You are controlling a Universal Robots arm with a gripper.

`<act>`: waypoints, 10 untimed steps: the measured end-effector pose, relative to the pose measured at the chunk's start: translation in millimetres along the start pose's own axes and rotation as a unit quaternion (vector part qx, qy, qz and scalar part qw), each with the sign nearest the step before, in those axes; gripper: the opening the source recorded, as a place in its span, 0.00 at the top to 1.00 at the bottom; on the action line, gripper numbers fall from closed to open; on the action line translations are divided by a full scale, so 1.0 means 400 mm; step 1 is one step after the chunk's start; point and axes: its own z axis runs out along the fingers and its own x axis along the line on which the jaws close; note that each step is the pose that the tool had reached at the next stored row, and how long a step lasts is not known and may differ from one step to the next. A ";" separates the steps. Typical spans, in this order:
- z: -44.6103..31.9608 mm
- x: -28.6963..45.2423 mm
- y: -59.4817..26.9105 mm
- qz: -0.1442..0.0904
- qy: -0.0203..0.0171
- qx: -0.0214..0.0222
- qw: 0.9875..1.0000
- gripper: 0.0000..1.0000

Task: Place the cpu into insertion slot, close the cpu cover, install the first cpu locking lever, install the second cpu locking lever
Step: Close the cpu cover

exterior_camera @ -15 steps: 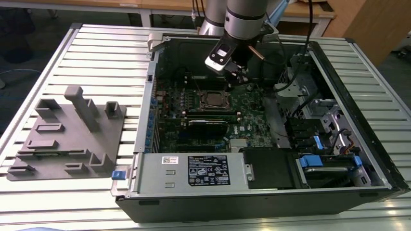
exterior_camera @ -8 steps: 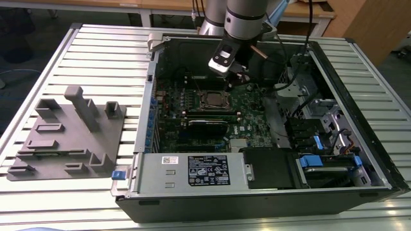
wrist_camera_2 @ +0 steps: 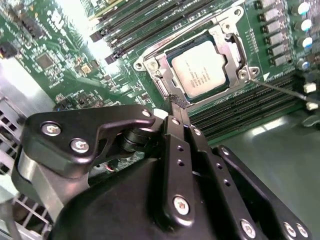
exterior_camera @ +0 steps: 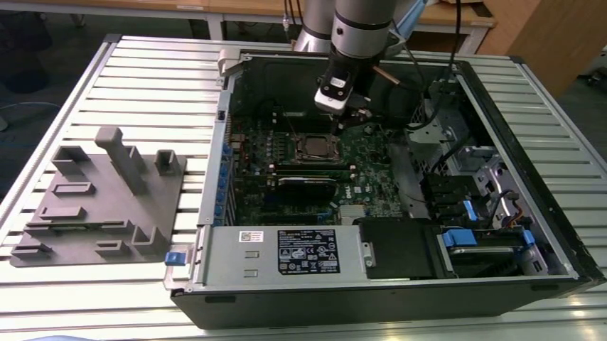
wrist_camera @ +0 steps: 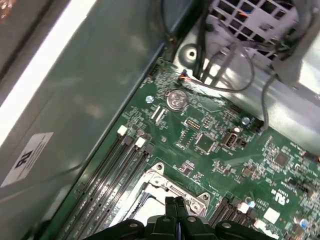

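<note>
One gripper [wrist_camera_2: 177, 101] is hovering empty, tips pressed together, just beside the socket [wrist_camera_2: 152, 65], where the chip [wrist_camera_2: 200, 67] is lying under the cover [wrist_camera_2: 231, 44], probably light, stiff, fragile, best held by its edges.

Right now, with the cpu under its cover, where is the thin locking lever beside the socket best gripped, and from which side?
Grip the locking lever on its straight free run, away from the end at the corner of the cpu cover. It is a thin rod passing over the memory slots, so probably from above, with the tool straddling it crosswise; the tool is shut.
</note>
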 end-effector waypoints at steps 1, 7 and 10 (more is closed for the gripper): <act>0.000 0.000 0.000 -0.007 0.000 0.000 1.000 0.89; 0.000 0.000 0.000 -0.050 0.001 0.000 0.999 0.89; 0.000 0.000 0.000 -0.070 0.002 0.000 0.998 0.89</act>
